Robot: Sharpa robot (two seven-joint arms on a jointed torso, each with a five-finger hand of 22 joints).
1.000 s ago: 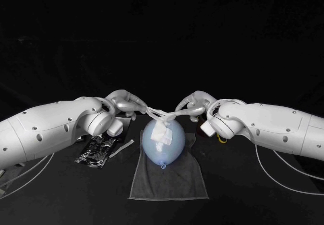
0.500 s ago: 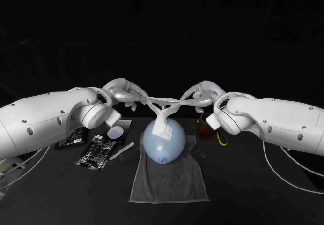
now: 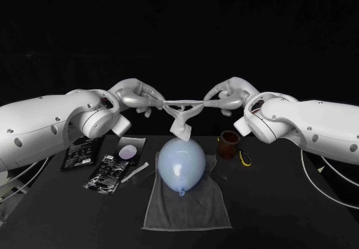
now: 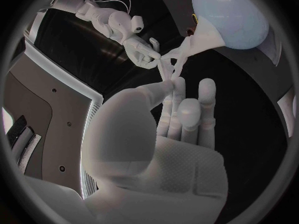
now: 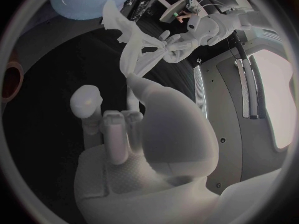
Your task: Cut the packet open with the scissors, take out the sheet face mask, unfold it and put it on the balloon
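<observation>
Black table (image 3: 299, 212) and a dark backdrop surround the work. Above the table both hands hold the sheet mask (image 3: 182, 111) between them. The left hand (image 3: 139, 97) pinches one end in its fingers (image 4: 187, 117), the right hand (image 3: 227, 95) pinches the other, and the middle hangs as a bunched, twisted tail. The tail reaches the top of the balloon (image 3: 182, 162); I cannot tell whether it touches.

The balloon lies on a grey towel (image 3: 187, 207). The mask looks thin and limp, likely to cling to itself and tear if tugged. It is best held by its outer edges and drawn apart gently until the folds open. The balloon is light and would roll at a nudge, though the towel should steady it.

Left of the towel lie the opened packet (image 3: 108, 174), a cut strip (image 3: 136, 171), a second dark packet (image 3: 80, 153) and a small pale dish (image 3: 127, 151). On the right, a brown jar (image 3: 228, 145) and the scissors (image 3: 244, 157) sit near the balloon. The jar may crowd the right arm as it lowers.
</observation>
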